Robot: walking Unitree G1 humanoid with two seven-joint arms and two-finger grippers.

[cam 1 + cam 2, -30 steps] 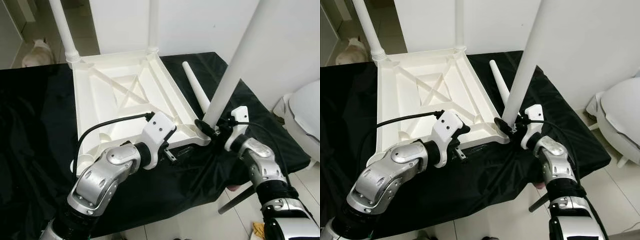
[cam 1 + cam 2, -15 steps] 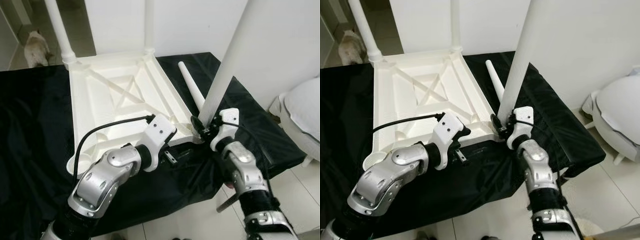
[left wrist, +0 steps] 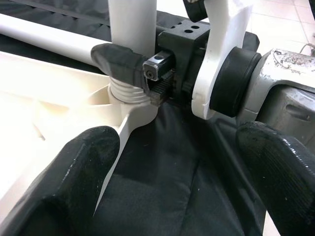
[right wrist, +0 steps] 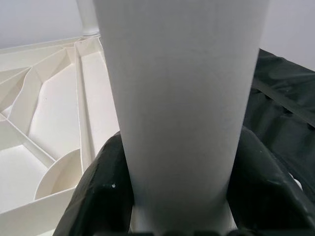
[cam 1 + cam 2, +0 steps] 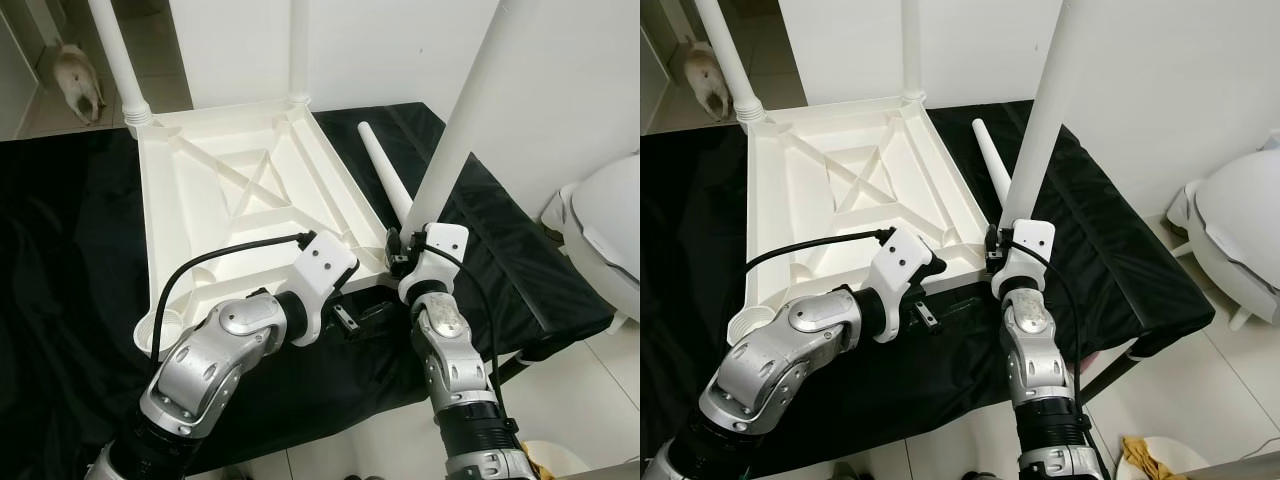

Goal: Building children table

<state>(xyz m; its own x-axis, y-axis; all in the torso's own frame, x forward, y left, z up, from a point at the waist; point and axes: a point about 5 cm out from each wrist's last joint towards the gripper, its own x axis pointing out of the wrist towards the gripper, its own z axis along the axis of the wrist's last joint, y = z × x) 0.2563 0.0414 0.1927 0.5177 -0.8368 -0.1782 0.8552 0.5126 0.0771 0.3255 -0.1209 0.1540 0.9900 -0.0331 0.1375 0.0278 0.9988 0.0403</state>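
White ribbed tabletop (image 5: 240, 190) upside down, right gripper (image 3: 129, 60) jaws clamped around its corner leg (image 5: 462, 130).

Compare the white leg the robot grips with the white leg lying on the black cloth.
The gripped leg stands upright in a corner socket of the upturned tabletop, clamped by the right end effector. The loose leg lies flat on the cloth, untouched and unattached. Both are plain white tapered tubes.

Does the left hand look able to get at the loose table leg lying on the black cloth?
Probably not as things stand. The loose leg lies beyond the upright leg that the right hand grips, and both block the left hand, open by the tabletop's near edge.
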